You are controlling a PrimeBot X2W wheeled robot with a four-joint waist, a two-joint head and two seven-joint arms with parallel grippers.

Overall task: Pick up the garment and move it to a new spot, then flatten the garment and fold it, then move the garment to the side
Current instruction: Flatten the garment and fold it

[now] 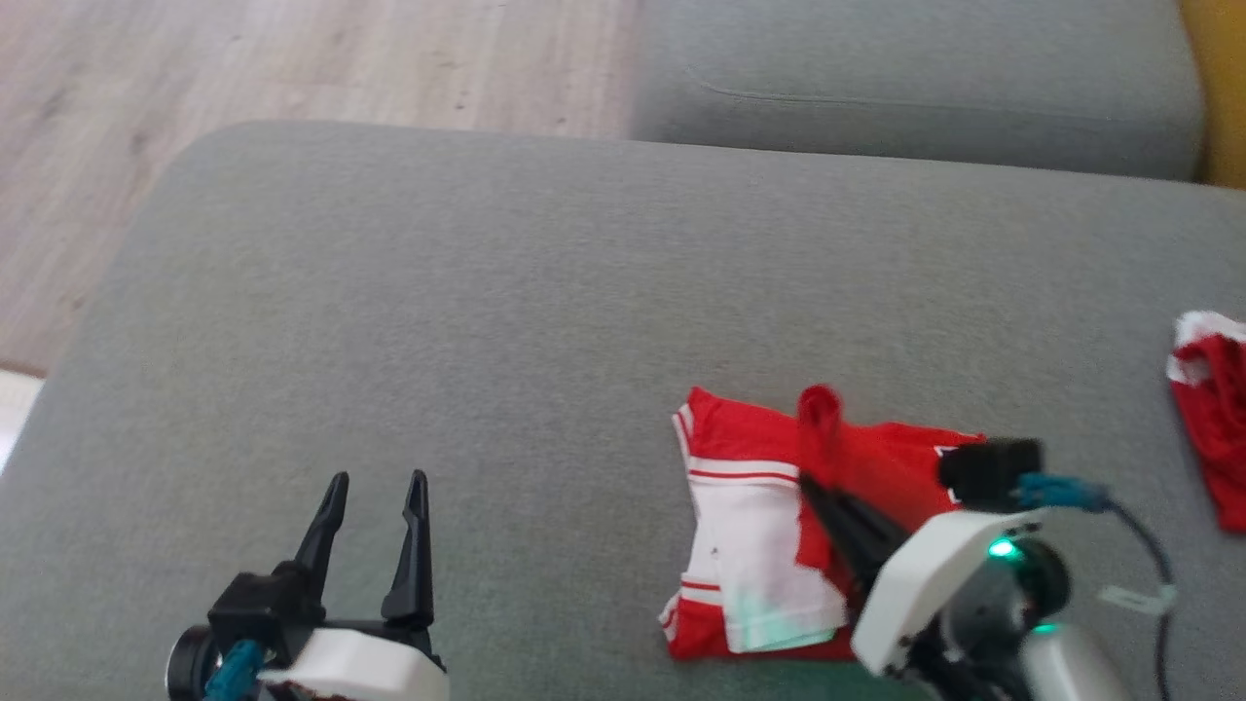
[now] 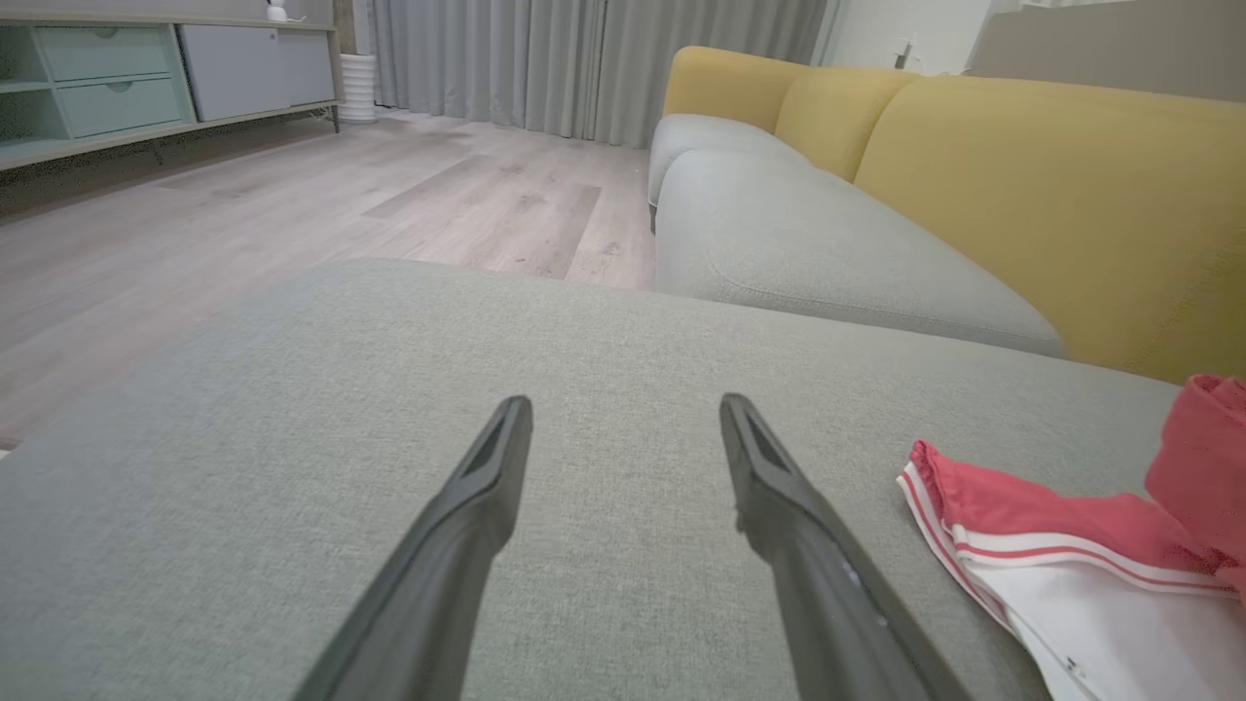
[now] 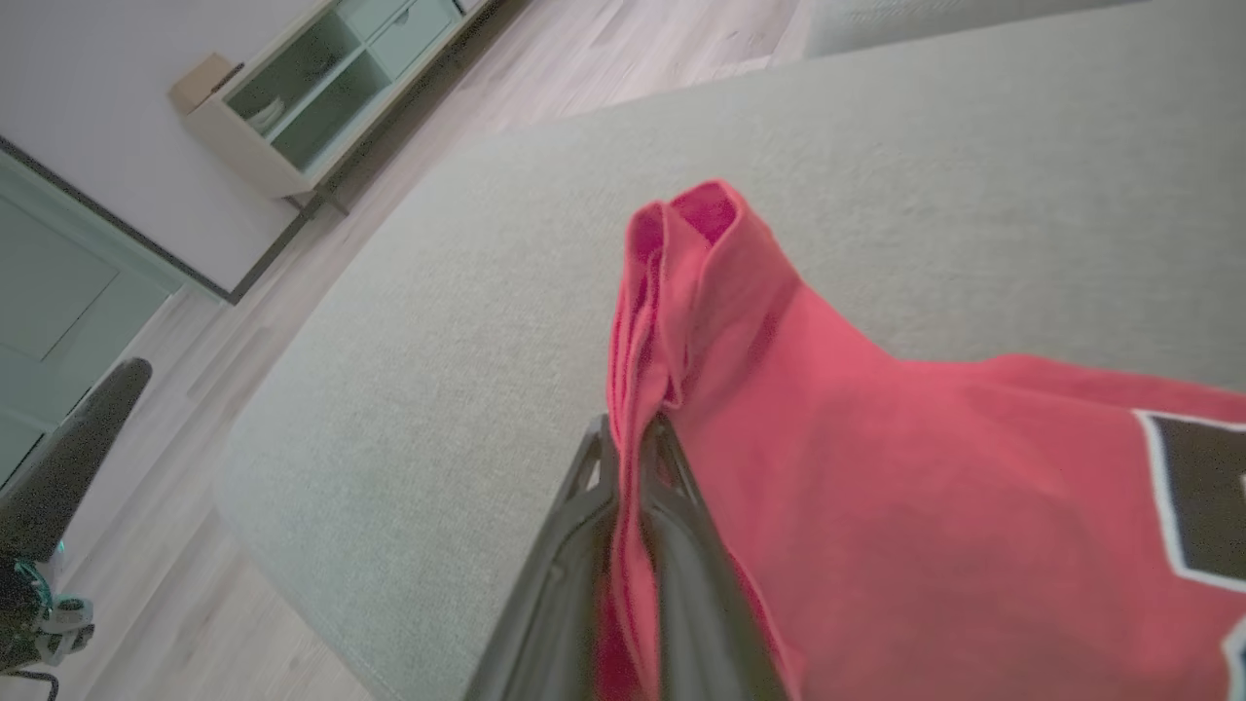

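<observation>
One garment [image 1: 745, 506] fold pinched in right gripper [image 1: 810, 484], tilted up-left; left gripper [image 1: 378, 479] spread above cushion [image 1: 487, 292].

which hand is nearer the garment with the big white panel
Right. The right hand is shut on a raised fold of the garment; the left hand is open, off to its left over the cushion.

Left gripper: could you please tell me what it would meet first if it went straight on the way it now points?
Probably the grey cushion itself: the left gripper points low across it towards its far edge, though depth is unclear. The garment lies off to its right.
</observation>
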